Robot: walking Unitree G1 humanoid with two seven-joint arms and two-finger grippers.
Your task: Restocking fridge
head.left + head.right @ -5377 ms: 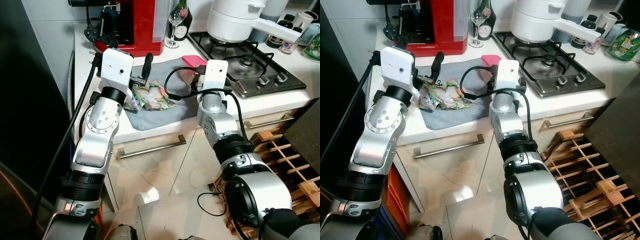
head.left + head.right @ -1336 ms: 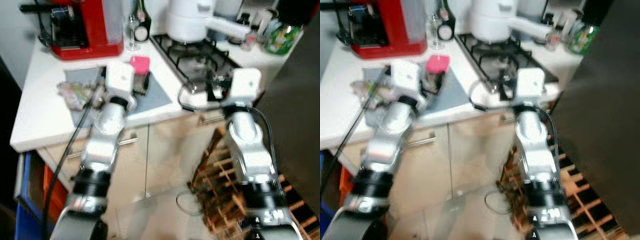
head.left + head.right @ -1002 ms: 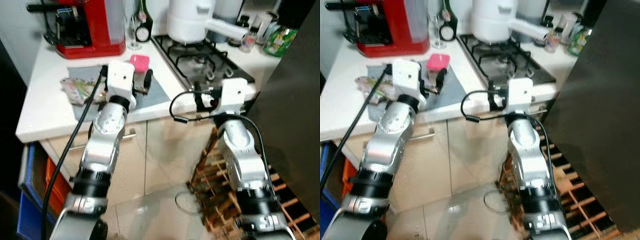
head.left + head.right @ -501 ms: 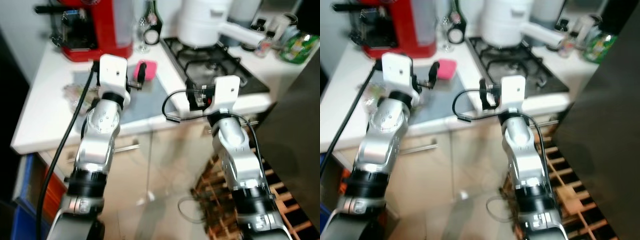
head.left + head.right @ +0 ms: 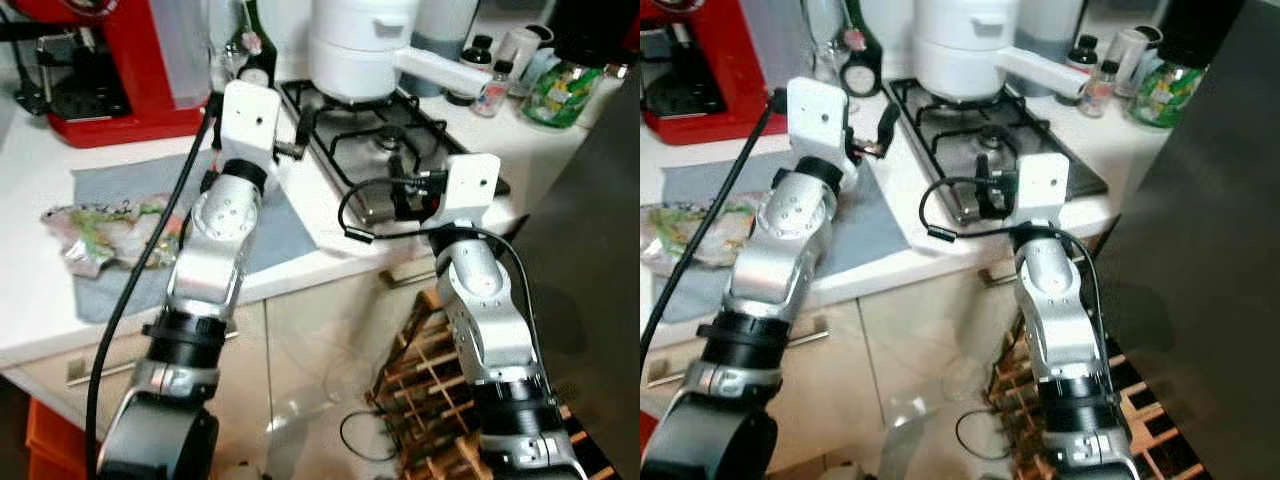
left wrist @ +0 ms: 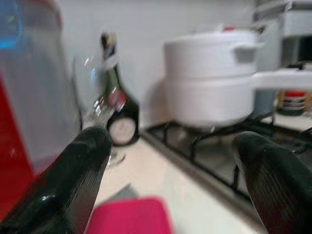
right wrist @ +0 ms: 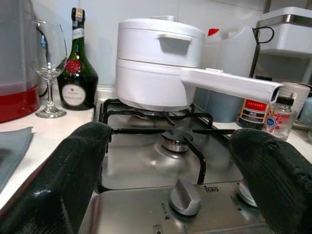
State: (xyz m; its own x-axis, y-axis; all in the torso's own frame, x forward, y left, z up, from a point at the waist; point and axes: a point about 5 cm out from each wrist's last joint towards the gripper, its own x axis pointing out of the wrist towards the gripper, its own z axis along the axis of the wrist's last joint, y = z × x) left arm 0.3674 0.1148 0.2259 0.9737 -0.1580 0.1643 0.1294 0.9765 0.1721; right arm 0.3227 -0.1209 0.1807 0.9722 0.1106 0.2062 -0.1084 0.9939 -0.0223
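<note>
A clear bag of greens (image 5: pixel 95 232) lies on a grey cloth (image 5: pixel 285 225) on the white counter. My left gripper (image 6: pixel 173 141) is open and holds nothing. It hovers past the cloth's far right corner, near the hob, with one finger (image 5: pixel 303 120) showing beside the white wrist block. A pink object (image 6: pixel 129 217) lies just below it. My right gripper (image 7: pixel 170 136) is open too, with nothing between its fingers. It is level with the front edge of the gas hob (image 7: pixel 161 165) and faces the knobs. Both grippers are well away from the bag.
A white pot (image 5: pixel 360 50) stands on the hob. A dark bottle (image 7: pixel 77 68) and a wine glass (image 7: pixel 48 63) stand beside a red coffee machine (image 5: pixel 100 60). Small bottles and a green jar (image 5: pixel 560 90) are at the back right. A dark panel (image 5: pixel 1200 250) rises on the right, with a wooden rack (image 5: pixel 420 370) on the floor.
The camera has swung and the whole scene has shifted. My left gripper, beside the bag 5.4 s ago, now sits farther right near the hob. My right gripper now faces the hob's front.
</note>
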